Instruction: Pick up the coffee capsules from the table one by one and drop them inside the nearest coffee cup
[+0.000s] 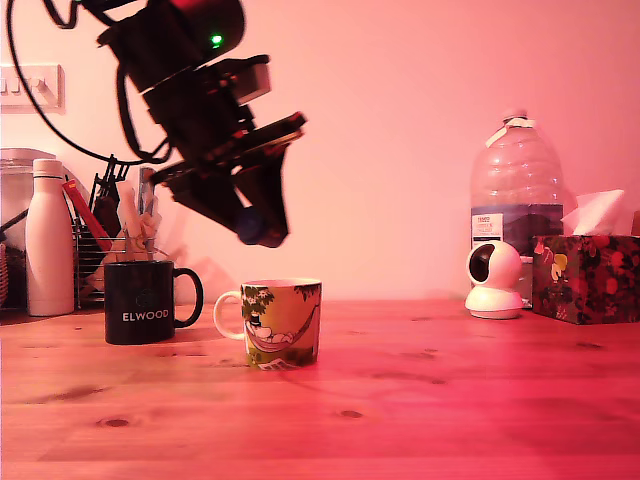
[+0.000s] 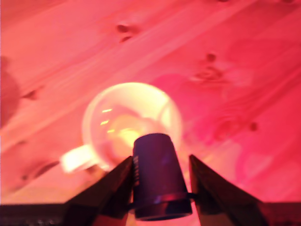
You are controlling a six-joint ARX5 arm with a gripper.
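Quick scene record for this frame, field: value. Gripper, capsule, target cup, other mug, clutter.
gripper: raised above the cup, shut on the capsule
capsule: dark blue, between the fingers, over the cup's open mouth in the wrist view
coffee cup: upright on the table, handle toward the exterior view's left
black mug: upright, on the cup's left in the exterior view, apart from it
loose capsules on table: none seen

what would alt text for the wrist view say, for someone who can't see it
The gripper holds a dark blue coffee capsule between its two dark fingers, directly above the open mouth of a pale coffee cup whose white handle sticks out to one side. The cup stands on a reddish wooden table with grain and dark knots; the picture is slightly blurred.
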